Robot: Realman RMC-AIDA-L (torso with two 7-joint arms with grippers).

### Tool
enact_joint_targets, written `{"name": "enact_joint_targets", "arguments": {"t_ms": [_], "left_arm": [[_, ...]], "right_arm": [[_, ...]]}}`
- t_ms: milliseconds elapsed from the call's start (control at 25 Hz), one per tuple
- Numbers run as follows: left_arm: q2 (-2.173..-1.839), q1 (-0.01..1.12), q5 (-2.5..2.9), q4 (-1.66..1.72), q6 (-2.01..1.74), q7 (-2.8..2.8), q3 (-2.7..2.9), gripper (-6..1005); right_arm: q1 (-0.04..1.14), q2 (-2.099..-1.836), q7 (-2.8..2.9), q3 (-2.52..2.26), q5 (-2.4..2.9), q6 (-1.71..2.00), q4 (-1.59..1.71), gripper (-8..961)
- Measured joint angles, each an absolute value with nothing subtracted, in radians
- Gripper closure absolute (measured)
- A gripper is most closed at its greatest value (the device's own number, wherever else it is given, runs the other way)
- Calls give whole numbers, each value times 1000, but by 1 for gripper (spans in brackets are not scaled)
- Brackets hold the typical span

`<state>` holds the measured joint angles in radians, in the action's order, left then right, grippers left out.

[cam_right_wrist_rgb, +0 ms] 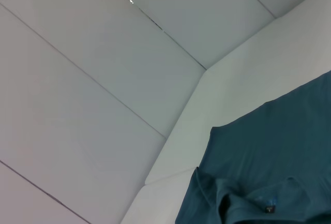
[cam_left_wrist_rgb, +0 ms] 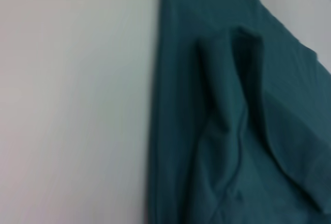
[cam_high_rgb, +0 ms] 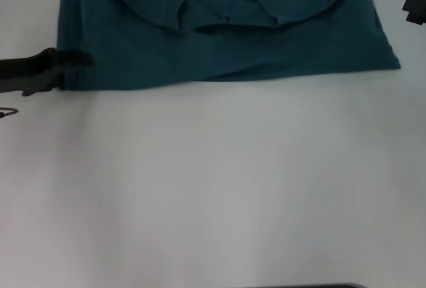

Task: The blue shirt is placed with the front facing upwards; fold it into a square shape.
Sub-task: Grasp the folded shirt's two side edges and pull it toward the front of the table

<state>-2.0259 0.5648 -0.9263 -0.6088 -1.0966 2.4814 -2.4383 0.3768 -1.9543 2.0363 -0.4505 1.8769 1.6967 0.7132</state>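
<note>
The blue shirt [cam_high_rgb: 226,48] lies across the far part of the white table, folded into a wide band, with its round collar [cam_high_rgb: 226,16] facing up. My left gripper [cam_high_rgb: 73,60] reaches in from the left and moves at the shirt's near left corner, over the cloth's edge. A dark piece at the far right edge looks like my right gripper [cam_high_rgb: 417,7], held clear of the shirt. The left wrist view shows the blue shirt [cam_left_wrist_rgb: 207,131] close up with a raised ridge of cloth. The right wrist view catches the blue shirt [cam_right_wrist_rgb: 269,151] and its small black neck tag [cam_right_wrist_rgb: 268,209].
The white table [cam_high_rgb: 213,181] stretches bare from the shirt's near edge to the front. A thin reddish loop [cam_high_rgb: 6,112] lies at the left border. White wall panels [cam_right_wrist_rgb: 103,79] rise behind the table.
</note>
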Motion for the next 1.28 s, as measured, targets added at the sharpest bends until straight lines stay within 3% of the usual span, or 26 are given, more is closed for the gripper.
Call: {"name": "enact_joint_targets", "arguments": {"t_ms": [280, 480, 760, 960, 1280], "left_arm": [[-2020, 590, -931, -614, -1124, 2504, -2434, 286], [-1996, 591, -916, -609, -1139, 2571, -2418, 376], [-1995, 580, -915, -626, -1153, 2577, -2414, 502], [-1996, 580, -914, -626, -1153, 2577, -2413, 741], [-1997, 579, -913, -626, -1154, 2574, -2414, 1001]], "right_arm": [[371, -1954, 2036, -439, 1874, 1699, 713, 98], [369, -1953, 2036, -418, 1874, 1716, 712, 98], [371, -1953, 2036, -405, 1873, 1722, 711, 98], [371, -1952, 2036, -412, 1877, 1722, 712, 98], [369, -1951, 2036, -414, 1880, 1724, 712, 97]]}}
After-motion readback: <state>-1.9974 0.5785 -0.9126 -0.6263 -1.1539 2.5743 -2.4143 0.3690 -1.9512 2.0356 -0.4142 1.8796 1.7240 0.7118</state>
